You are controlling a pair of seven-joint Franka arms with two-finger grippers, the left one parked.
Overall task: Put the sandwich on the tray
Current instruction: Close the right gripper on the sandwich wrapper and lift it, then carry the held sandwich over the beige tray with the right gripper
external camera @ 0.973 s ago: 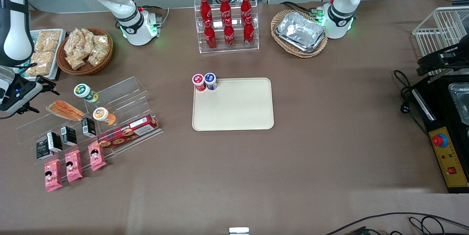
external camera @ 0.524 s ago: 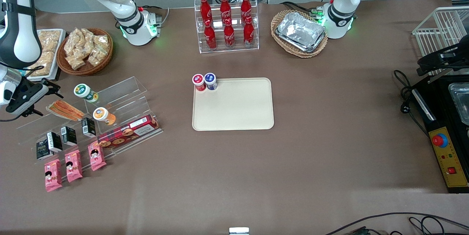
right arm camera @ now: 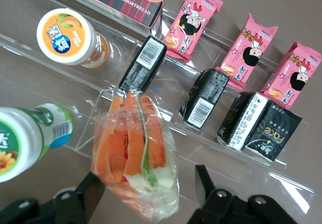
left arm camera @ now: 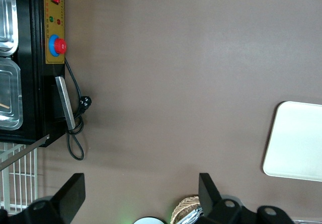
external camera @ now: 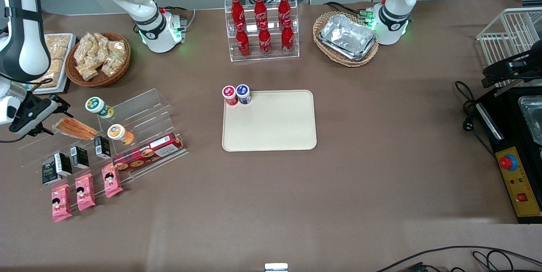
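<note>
Still early: sandwich (right arm camera: 135, 153) lies untouched on the clear acrylic display rack (external camera: 139, 106) at the working arm's end of the counter. Gripper (right arm camera: 148, 194) hovers over it, fingers spread, not touching. Grasp, carry and placement on the well-apart cream tray (external camera: 271, 136) remain.

sandwich (external camera: 76, 128): on the acrylic rack (external camera: 127, 121), well apart from the tray (external camera: 271, 136)
end effector (external camera: 40, 126): spread just above the sandwich
</note>
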